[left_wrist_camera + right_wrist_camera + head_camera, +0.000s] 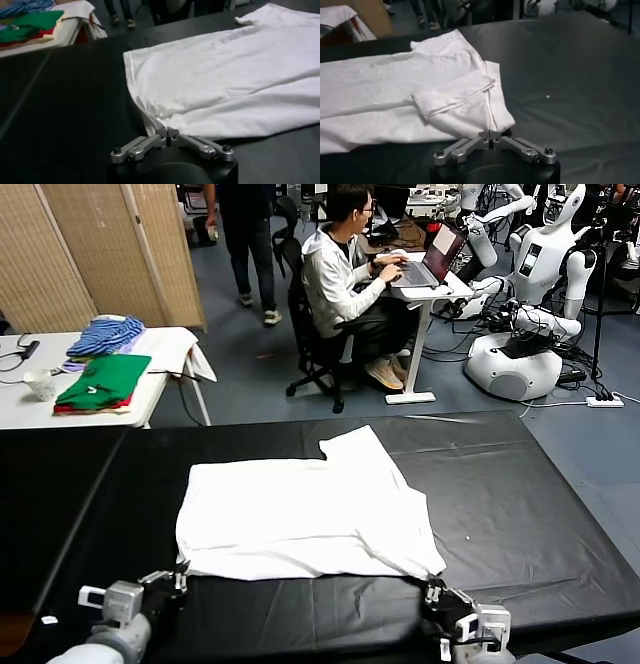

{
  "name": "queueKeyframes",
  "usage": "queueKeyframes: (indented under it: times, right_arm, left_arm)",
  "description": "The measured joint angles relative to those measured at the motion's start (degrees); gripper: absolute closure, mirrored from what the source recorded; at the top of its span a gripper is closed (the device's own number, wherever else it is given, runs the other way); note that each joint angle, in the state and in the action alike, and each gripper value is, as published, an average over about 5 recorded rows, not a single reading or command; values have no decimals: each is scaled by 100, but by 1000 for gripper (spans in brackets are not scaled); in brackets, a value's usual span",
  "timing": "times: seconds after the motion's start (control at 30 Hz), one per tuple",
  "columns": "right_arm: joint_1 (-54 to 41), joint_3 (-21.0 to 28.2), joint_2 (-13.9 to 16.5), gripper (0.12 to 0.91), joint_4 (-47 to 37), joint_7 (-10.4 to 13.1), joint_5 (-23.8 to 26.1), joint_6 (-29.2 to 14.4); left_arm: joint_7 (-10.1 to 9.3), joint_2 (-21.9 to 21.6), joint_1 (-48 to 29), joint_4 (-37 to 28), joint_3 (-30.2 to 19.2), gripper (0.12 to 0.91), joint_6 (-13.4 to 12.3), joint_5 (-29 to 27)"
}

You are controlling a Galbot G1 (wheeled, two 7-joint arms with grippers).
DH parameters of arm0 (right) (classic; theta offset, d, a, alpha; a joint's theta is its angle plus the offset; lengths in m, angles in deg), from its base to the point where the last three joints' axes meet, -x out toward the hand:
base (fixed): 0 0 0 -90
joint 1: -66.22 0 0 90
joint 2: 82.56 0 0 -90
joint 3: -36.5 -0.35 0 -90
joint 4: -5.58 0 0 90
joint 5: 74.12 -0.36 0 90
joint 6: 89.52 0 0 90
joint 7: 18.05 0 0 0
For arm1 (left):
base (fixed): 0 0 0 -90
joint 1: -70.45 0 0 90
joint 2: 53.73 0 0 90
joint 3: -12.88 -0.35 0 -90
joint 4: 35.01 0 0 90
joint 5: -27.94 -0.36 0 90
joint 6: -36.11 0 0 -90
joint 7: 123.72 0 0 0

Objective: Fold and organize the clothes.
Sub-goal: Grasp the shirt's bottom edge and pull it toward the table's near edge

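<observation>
White T-shirt [300, 519] lies on black table [520, 514], near corners pinched by left hand [167, 133] and right hand [490, 133].

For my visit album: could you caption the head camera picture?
Both end effectors, left and right, pinch the near corners of a white cotton T-shirt on a black table.

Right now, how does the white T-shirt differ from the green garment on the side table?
The white T-shirt lies spread out, partly folded, on the black table; the green garment sits neatly folded on the white side table. Both grippers pinch the T-shirt's near corners; nothing touches the green one. Both lie flat.
</observation>
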Motion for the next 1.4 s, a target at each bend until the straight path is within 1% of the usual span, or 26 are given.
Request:
queueKeyframes:
  times: [0.1, 0.27, 0.5, 0.67, 0.73, 0.83, 0.97, 1.03, 1.07, 1.13, 1.17, 1.2, 1.27, 1.3, 1.33, 1.4]
  right_arm:
    - [16, -13, 1, 885, 2, 30, -6, 0]
    - [41, -27, 1, 885, 32, 118, -51, 0]
    - [169, -19, 12, 885, 95, 165, -84, 0]
    - [314, 35, 19, 885, 111, 186, -59, 0]
    - [358, 36, 15, 885, 113, 199, -57, 0]
    - [386, 32, 12, 885, 112, 205, -60, 0]
    - [396, 30, 5, 885, 117, 179, -79, 0]
    - [401, 37, 0, 881, 122, 187, -82, 0]
    - [403, 39, -2, 865, 123, 195, -83, 0]
    - [402, 30, -2, 794, 123, 210, -78, 0]
    - [402, 21, -1, 742, 123, 214, -72, 0]
    - [401, 10, 2, 671, 122, 218, -65, 0]
    - [402, -14, 11, 557, 122, 226, -52, 0]
    - [406, -25, 17, 481, 122, 231, -47, 0]
    - [411, -36, 24, 405, 124, 234, -44, 0]
    - [423, -57, 36, 277, 145, 237, -34, 0]
  left_arm:
    - [33, 11, 22, 40, 1, 876, 0, -50]
    - [29, 31, 61, 89, 25, 876, 0, -118]
    - [159, 47, 96, 152, 121, 876, 0, -425]
    - [162, 90, 40, 123, 235, 876, 0, -612]
    - [63, 114, 4, 143, 308, 876, 0, -551]
    - [-224, 119, -108, 218, 452, 876, 0, -234]
    - [-639, 34, -397, 240, 626, 876, 1, 467]
    - [-769, -18, -600, 178, 655, 876, 1, 832]
    - [-806, -43, -705, 135, 660, 876, 1, 1005]
    - [-844, -83, -908, 35, 662, 865, 1, 1306]
    - [-866, -103, -1010, -21, 653, 854, 1, 1450]
    - [-897, -123, -1113, -81, 636, 825, 1, 1588]
    - [-991, -166, -1339, -211, 577, 727, 1, 1862]
    - [-1045, -191, -1466, -283, 534, 670, 1, 2008]
    - [-1094, -212, -1596, -357, 490, 595, 1, 2146]
    - [-1178, -244, -1866, -519, 389, 481, 2, 2429]
